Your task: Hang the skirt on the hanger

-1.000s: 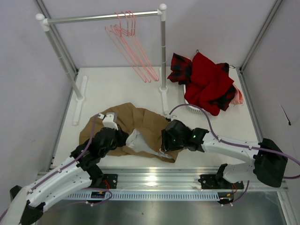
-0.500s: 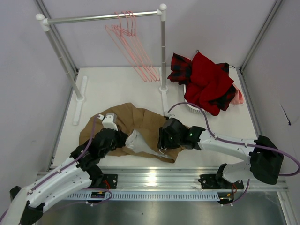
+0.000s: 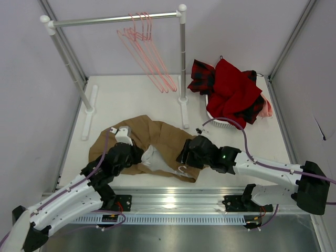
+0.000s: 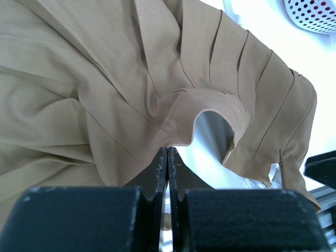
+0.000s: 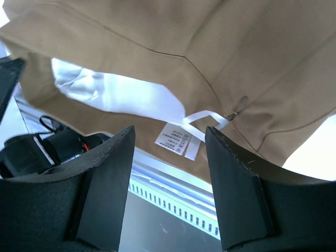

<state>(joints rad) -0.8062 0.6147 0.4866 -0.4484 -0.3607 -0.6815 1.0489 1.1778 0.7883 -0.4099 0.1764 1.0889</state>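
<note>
Beyond the skirt [image 3: 157, 137], at the far side of the table [image 3: 131, 100], stands a clothes rack [image 3: 182, 63]. Its right post foots just beside the skirt's far edge. Several pink hangers [image 3: 143, 35] dangle from its rail, well apart from the skirt, with nothing on them. To the far right of the skirt sits a white basket [image 3: 218, 123], heaped with a red garment [image 3: 233, 92] and plaid cloth [image 3: 201, 73]. A corner of the basket [image 4: 315, 10] shows in the left wrist view past the skirt's pleats. Nothing lies between the skirt and the hangers except bare table and the rack's foot.

The skirt is spread crumpled on the table near the arms, its waistband open toward the near edge and the pale lining [image 3: 152, 157] showing.

The left gripper [image 3: 136, 156] is on the skirt's near left part. In its wrist view its fingers [image 4: 157, 173] are pressed together with only a hairline slit. Their tips meet the raised edge of the skirt's [image 4: 105, 79] waistband, which they appear to pinch.

The right gripper [image 3: 185, 156] is at the skirt's near right part. Its fingers [image 5: 105, 173] are partly open and hold nothing. Between them in the wrist view lie the skirt's [image 5: 236, 52] inner side, a white care label [image 5: 177, 140] and a small white loop [image 5: 207, 118]. I cannot tell whether the fingertips touch the cloth.
</note>
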